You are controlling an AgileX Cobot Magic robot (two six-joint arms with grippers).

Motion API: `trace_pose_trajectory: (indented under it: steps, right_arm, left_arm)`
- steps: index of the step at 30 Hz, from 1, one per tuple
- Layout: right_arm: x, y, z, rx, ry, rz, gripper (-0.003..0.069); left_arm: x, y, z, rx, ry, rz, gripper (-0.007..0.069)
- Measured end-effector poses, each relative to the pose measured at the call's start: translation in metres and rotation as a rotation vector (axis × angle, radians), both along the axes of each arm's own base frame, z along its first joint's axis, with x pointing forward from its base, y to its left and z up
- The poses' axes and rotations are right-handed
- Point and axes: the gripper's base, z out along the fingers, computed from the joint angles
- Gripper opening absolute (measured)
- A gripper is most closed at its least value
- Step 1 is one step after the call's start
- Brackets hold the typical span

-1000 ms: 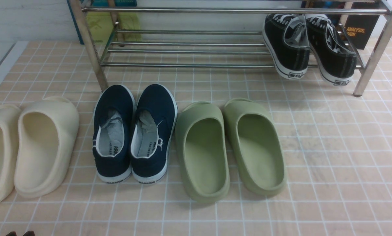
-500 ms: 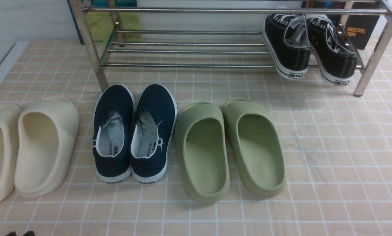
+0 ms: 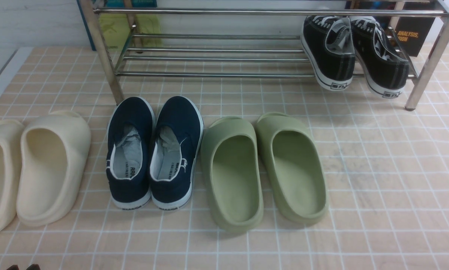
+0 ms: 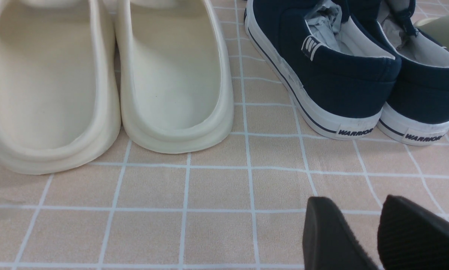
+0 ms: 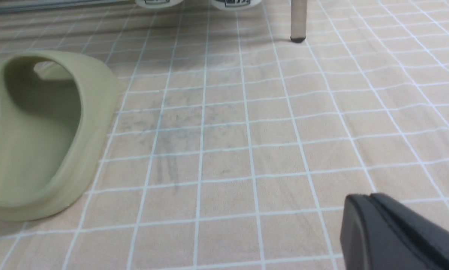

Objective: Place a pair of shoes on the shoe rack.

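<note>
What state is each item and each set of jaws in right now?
black sneakers: on the shoe rack at its right end, heels overhanging the front bar
navy slip-ons: on the floor, side by side, paper stuffed inside
olive slides: on the floor, empty
cream slides: on the floor, empty
left gripper: jaws slightly apart, holding nothing
right gripper: jaws shut, empty

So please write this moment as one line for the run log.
black sneakers: on shoe rack, right end | left pincer: slightly open, empty | right pincer: shut, empty | three pairs on floor
</note>
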Motion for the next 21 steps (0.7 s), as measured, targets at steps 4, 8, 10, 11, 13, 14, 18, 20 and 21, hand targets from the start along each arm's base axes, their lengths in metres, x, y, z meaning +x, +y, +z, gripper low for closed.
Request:
trace_pose_trajectory:
  steps: [4,8,10,11,13,14,18,20,21]
  right_arm:
    - [-0.0007,-0.0001,-0.0008,0.003,0.022,-0.002,-0.0016]
    - [-0.001,0.0002,-0.001,0.015,0.03,-0.002,-0.0016]
    - [-0.001,0.0005,-0.001,0.022,0.03,-0.001,-0.0016]
    - [-0.0011,0.0011,-0.0011,0.033,0.031,0.003,-0.0015]
    - [-0.0011,0.0018,-0.0008,0.034,0.031,0.01,-0.0015]
    - [-0.0011,0.0021,-0.0008,0.03,0.031,0.015,-0.0015]
    - [-0.0011,0.0027,-0.0009,0.014,0.031,0.027,-0.0013]
    - [-0.0011,0.0027,-0.0009,0.009,0.031,0.028,-0.0011]
    - [-0.0011,0.0027,-0.0009,0.008,0.031,0.029,-0.0011]
  left_arm:
    - [0.0,0.0,0.0,0.0,0.0,0.0,0.0239]
    - [0.0,0.0,0.0,0.0,0.0,0.0,0.0239]
    - [0.0,0.0,0.0,0.0,0.0,0.0,0.0239]
    - [0.0,0.0,0.0,0.0,0.0,0.0,0.0239]
    - [0.0,0.0,0.0,0.0,0.0,0.0,0.0239]
    - [0.0,0.0,0.0,0.0,0.0,0.0,0.0239]
    - [0.0,0.0,0.0,0.0,0.0,0.0,0.0239]
    - [0.0,0.0,0.0,0.0,0.0,0.0,0.0239]
    - [0.0,0.0,0.0,0.0,0.0,0.0,0.0239]
